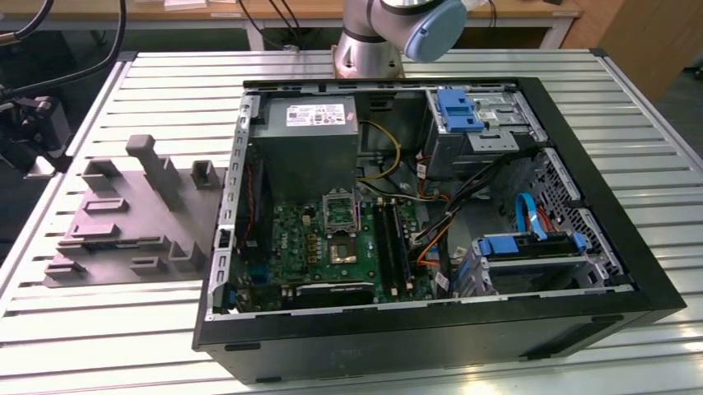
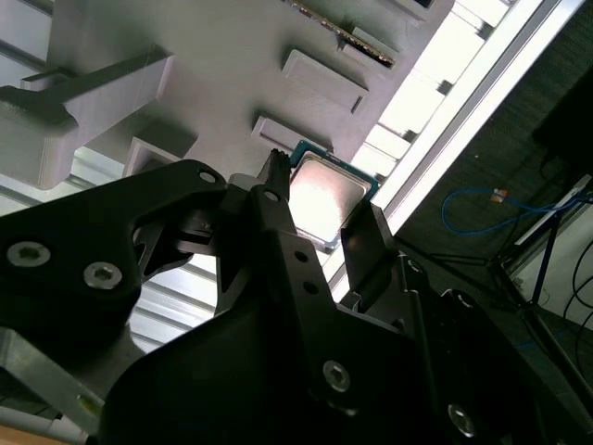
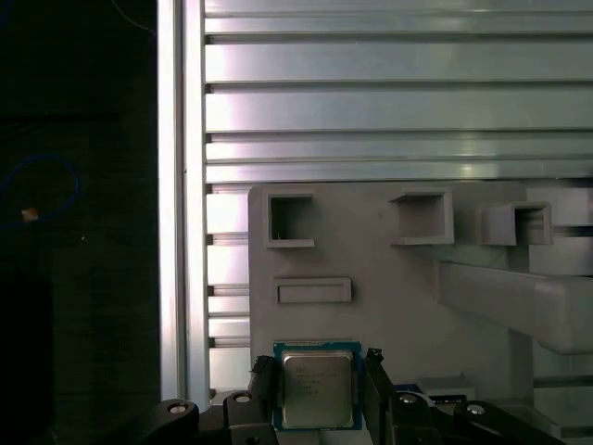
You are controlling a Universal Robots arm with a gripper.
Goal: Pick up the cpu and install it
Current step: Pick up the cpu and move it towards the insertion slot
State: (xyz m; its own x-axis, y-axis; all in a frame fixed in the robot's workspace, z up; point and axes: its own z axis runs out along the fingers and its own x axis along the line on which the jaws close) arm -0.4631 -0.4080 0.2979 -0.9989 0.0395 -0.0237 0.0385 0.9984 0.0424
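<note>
Slatted metal table (image 3: 371, 102) with a grey moulded tray (image 3: 389, 269) on it; my fingers (image 3: 374, 394) press the cpu (image 3: 317, 389) by opposite edges, flat between them at the tray, gripped but not yet installed.

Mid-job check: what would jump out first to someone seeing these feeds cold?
The cpu, silver-topped with a green rim, sits clamped between the fingers of the tool in both wrist views, with the grey moulded tray behind it. In the exterior view, the open black computer case dominates the slatted table, its motherboard exposed.
</note>
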